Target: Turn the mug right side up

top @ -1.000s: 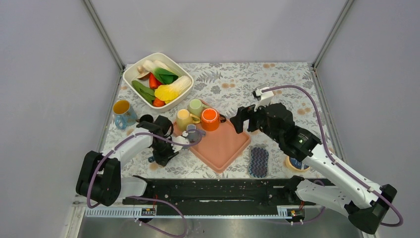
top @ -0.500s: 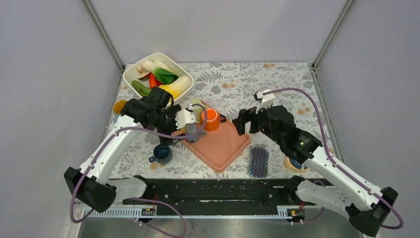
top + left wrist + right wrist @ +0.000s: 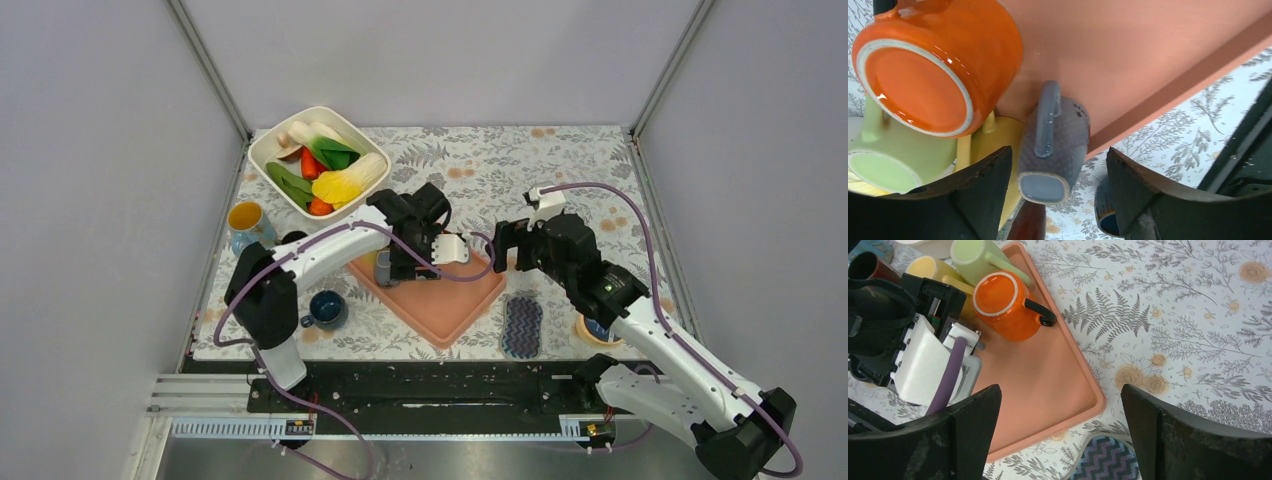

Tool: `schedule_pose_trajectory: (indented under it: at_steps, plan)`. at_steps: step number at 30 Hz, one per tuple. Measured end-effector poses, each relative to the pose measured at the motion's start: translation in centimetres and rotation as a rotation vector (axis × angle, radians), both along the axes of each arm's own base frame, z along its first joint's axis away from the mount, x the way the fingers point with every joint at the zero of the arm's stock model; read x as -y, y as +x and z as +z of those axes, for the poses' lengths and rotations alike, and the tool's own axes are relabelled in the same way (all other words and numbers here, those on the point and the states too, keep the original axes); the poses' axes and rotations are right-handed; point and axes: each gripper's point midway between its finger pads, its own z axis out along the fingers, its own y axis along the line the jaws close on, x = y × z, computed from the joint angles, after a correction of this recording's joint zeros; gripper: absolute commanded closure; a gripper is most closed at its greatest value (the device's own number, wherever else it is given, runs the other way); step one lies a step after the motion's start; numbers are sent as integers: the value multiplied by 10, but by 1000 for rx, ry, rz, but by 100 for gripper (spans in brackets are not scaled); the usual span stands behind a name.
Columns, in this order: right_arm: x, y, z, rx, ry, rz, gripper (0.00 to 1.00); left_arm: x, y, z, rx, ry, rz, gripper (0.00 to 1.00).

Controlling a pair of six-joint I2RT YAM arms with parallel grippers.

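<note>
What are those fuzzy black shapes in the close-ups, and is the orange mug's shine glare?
Left wrist view: the left end effector's fingers, too near the lens to focus; white streaks on the orange mug are glare. Right wrist view: the right end effector's fingers, equally soft.

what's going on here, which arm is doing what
The left gripper is open, with a finger on either side of the grey mug. That mug is still upside down at the edge of the pink tray, and the jaws have not closed on it. An orange mug and a green mug sit upside down beside it. The right gripper hangs open above the tray, holding nothing.
</note>
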Motion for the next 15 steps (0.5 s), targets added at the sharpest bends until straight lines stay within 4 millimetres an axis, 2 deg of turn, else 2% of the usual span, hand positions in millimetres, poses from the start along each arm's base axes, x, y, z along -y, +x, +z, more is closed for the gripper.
schedule_pose_trajectory:
  at_steps: [5, 9, 15]
  plan:
    - [7, -1, -10, -22, -15, -17, 1, 2, 15, -11, 28, 45, 5, 33]
    - [14, -1, -12, -26, -20, -31, 1, 5, 23, -19, 34, 71, 3, 41]
    - [20, -4, -15, -25, -32, -38, 1, 1, 26, -38, 12, 129, -3, 41]
